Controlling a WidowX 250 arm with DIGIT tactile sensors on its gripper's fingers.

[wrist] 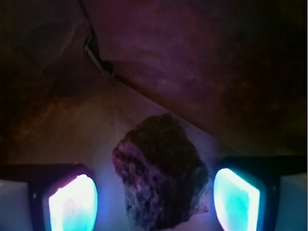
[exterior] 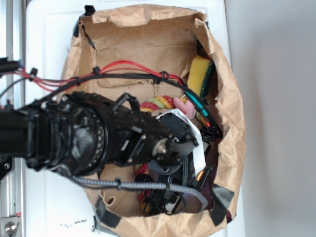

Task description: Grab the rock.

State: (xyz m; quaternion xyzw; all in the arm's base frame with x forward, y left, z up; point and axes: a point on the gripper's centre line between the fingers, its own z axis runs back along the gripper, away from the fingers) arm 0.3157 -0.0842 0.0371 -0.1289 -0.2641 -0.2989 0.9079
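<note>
The rock (wrist: 161, 173) is a dark brown, rough lump lying on the paper floor of the bag, in the lower middle of the wrist view. My gripper (wrist: 154, 199) is open and straddles it. The glowing left pad (wrist: 72, 204) stands clear of the stone with a visible gap. The right pad (wrist: 237, 198) is close to its right edge, with a thin gap. In the exterior view the gripper (exterior: 195, 170) reaches deep into the bag's right end, and the arm hides the rock there.
A crumpled brown paper bag (exterior: 148, 39) surrounds everything, and its wall (wrist: 192, 62) rises just behind the rock. A yellow-green sponge (exterior: 200, 74), a coloured rope toy (exterior: 158, 102) and a pink plush (exterior: 183, 106) lie further back in the bag.
</note>
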